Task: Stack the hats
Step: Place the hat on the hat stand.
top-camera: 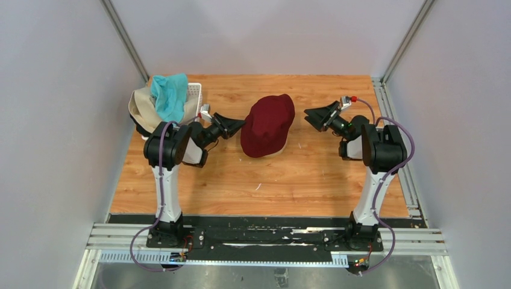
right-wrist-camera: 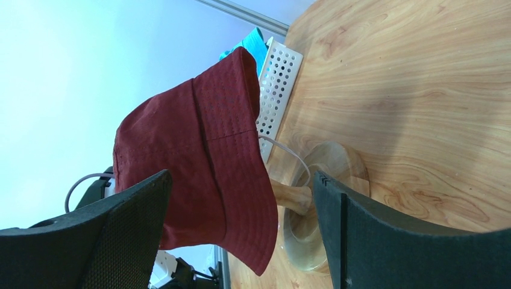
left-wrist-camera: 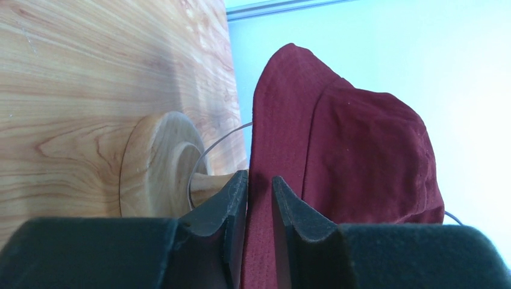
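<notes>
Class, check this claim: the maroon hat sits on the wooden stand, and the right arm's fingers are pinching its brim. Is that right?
Not quite. The left fingers, not the right, pinch the brim of the maroon hat, which does sit on the wooden stand. The left wrist view shows the brim between them. The right fingers stand wide open.

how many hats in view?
3: maroon hat on the stand, centre; teal hat and beige hat piled on the basket, far left. More may be hidden under them.
</notes>
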{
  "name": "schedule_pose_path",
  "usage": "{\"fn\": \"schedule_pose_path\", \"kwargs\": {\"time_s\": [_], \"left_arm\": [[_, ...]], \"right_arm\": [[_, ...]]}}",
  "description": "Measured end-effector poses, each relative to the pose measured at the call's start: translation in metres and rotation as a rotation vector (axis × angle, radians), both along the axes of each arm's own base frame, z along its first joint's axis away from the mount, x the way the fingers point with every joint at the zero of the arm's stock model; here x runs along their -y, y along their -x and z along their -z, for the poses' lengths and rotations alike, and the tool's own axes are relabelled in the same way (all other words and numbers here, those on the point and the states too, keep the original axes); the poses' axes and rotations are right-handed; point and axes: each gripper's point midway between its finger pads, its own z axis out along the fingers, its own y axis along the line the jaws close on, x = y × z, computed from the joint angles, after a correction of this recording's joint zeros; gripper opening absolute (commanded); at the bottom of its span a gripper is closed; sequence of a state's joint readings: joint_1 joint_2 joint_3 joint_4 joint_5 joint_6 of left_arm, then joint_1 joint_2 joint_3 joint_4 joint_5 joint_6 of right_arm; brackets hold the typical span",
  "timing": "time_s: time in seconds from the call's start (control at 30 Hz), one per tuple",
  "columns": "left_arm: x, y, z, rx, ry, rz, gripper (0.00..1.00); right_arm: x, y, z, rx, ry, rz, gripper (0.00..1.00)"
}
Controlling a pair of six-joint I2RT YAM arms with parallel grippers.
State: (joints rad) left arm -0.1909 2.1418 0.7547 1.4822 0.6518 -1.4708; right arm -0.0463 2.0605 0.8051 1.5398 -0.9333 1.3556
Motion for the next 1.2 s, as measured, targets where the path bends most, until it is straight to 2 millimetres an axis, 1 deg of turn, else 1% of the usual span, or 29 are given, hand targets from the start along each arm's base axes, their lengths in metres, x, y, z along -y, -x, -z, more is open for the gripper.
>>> {"fn": "schedule_pose_path", "kwargs": {"time_s": [0.07,0.23,0.37,0.47,0.57,0.7,0.8,0.93,1.1,1.2], "left_arm": [[0.0,0.0,0.002,-0.005,0.0,0.001,0.17],[0.001,-0.001,0.003,-0.005,0.001,0.004,0.06],[0.001,-0.001,0.004,-0.005,0.002,0.004,0.01],[0.001,-0.002,0.003,-0.004,0.002,0.004,0.0],[0.001,-0.002,0.003,-0.004,0.003,0.004,0.0],[0.001,-0.002,0.003,-0.004,0.004,0.003,0.0],[0.001,-0.002,0.003,-0.004,0.004,0.004,0.0],[0.001,-0.003,0.003,-0.004,0.005,0.004,0.0],[0.001,-0.004,0.003,-0.001,0.005,0.004,0.0],[0.001,-0.005,0.002,0.002,0.006,0.004,0.0]], "right_arm": [[0.0,-0.002,0.002,-0.003,0.0,-0.001,0.86],[-0.004,-0.004,0.008,-0.016,-0.003,-0.013,0.85],[-0.011,-0.004,0.009,-0.013,-0.003,-0.033,0.83],[-0.014,-0.006,0.009,-0.012,-0.004,-0.043,0.82],[-0.016,-0.007,0.013,-0.019,-0.005,-0.052,0.77],[-0.02,-0.007,0.021,-0.035,-0.005,-0.066,0.75],[-0.028,-0.007,0.026,-0.042,-0.004,-0.088,0.74],[-0.037,-0.006,0.024,-0.03,-0.002,-0.113,0.72],[-0.047,-0.005,0.023,-0.022,-0.001,-0.139,0.64],[-0.049,-0.006,0.024,-0.021,-0.001,-0.143,0.6]]}}
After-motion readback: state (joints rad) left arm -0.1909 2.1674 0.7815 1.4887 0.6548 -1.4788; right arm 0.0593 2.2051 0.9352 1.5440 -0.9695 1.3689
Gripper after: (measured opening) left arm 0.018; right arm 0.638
